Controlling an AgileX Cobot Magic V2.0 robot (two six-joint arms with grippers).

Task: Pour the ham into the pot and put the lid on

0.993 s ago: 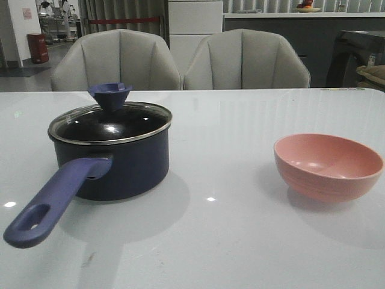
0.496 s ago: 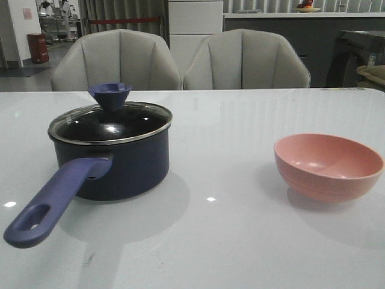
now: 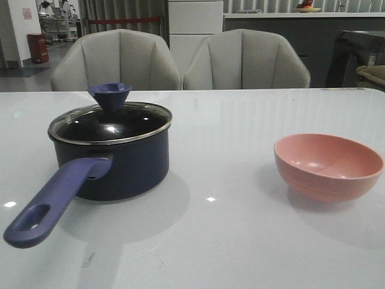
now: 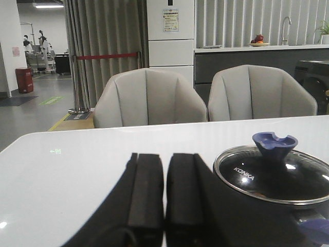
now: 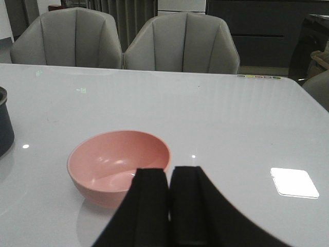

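In front and to left of pot [image 4: 272,206], left jaws together, level

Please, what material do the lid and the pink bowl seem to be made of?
The lid looks like clear glass with a shiny metal rim: highlights and the dark pot interior show through. The pink bowl looks matte, perhaps plastic or ceramic; only soft reflections show.

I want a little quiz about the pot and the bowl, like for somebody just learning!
1. True or false: the lid sits on the pot.
2. What do you see inside the pink bowl? A) ham pieces B) nothing C) a spoon
3. Fill in: the pot's long handle has a ___ at its end.

Key:
1. True.
2. B: the right wrist view shows its inside bare.
3. Hole.
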